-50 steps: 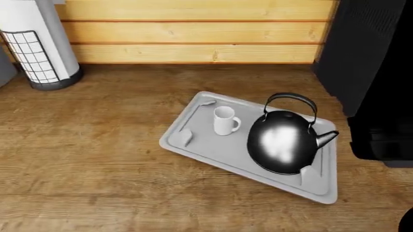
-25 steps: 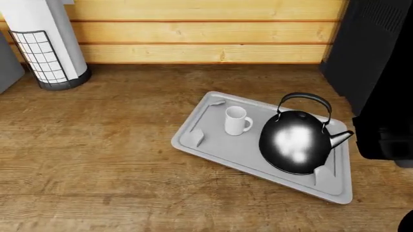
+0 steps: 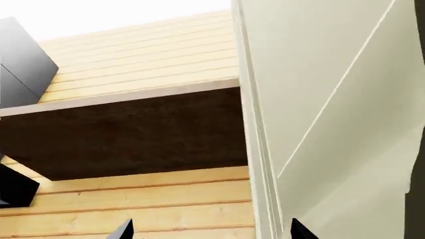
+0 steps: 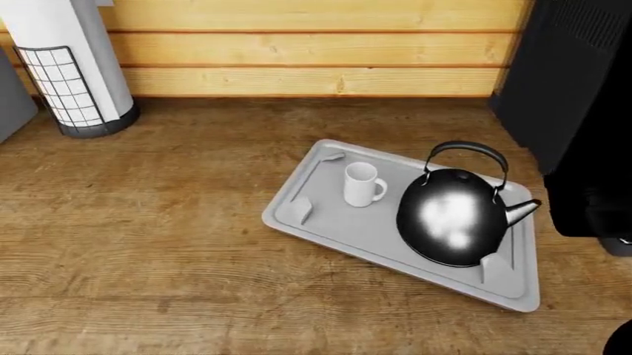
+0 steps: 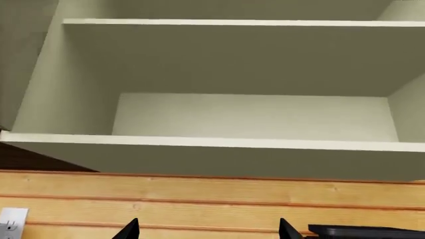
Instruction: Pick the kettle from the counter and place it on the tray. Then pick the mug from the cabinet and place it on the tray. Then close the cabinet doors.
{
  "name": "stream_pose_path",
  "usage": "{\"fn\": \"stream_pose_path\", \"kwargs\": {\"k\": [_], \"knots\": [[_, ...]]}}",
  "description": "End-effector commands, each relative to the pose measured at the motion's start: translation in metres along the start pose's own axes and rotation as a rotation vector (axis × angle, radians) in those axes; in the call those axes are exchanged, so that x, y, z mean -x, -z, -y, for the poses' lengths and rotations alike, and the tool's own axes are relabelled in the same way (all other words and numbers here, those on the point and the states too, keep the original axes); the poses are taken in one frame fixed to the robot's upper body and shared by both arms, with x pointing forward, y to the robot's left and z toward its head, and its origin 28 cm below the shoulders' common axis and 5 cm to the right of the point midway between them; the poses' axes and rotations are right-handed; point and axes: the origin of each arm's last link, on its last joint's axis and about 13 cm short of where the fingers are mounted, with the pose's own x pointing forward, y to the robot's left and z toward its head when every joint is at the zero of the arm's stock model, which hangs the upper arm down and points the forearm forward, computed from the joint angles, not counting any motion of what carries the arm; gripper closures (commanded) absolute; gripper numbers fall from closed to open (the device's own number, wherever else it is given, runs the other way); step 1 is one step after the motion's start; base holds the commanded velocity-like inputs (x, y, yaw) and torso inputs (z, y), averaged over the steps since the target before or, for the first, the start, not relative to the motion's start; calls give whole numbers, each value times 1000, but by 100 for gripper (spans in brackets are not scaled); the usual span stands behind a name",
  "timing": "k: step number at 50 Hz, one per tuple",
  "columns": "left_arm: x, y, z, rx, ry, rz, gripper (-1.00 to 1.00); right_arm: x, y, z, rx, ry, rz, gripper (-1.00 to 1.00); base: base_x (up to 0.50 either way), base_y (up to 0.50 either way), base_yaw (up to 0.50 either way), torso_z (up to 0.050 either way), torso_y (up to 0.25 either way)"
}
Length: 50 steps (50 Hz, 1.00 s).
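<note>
- Writing or brand marks are not showing legibly on anything in these views.
- Kettle is sitting on the tray, toward its right end; it is round and glossy black-chrome, catching a white glare, with a thin arched handle and a short pointed spout aiming right.
- Mug, plain white and cylindrical with a loop handle, is standing upright on the same tray, just left of the kettle and apart from it.
- Tray is lying skewed on the tabletop; it is flat, light grey metal with rounded corners, a low rim and small tabs.
- Tabletop is showing brown wood grain, backed by pale horizontal wall planks.
- Cabinet is standing open in the right wrist view, its pale matt shelves bare; a cream door panel is filling the right part of the left wrist view.
- Left pincer is showing two dark tips spread apart, gripping nothing.
- Right pincer is likewise parted and holding nothing.
</note>
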Motion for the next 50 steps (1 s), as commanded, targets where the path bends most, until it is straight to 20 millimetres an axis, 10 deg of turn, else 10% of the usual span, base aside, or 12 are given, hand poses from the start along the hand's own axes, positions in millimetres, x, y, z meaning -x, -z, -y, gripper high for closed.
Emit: {"fn": "stream_pose_path", "kwargs": {"k": [1, 26, 50], "knots": [[-81, -58, 16, 172, 10, 62, -100, 1, 0, 1, -18, 15, -3, -100, 0, 0, 0, 11, 0], [-147, -43, 73, 363, 229, -118, -100, 3, -10, 4, -33, -17, 8, -100, 0, 0, 0, 1, 2], [-159, -27, 118, 443, 358, -315, -100, 11, -15, 12, -36, -24, 22, -100, 0, 0, 0, 1, 0]]}}
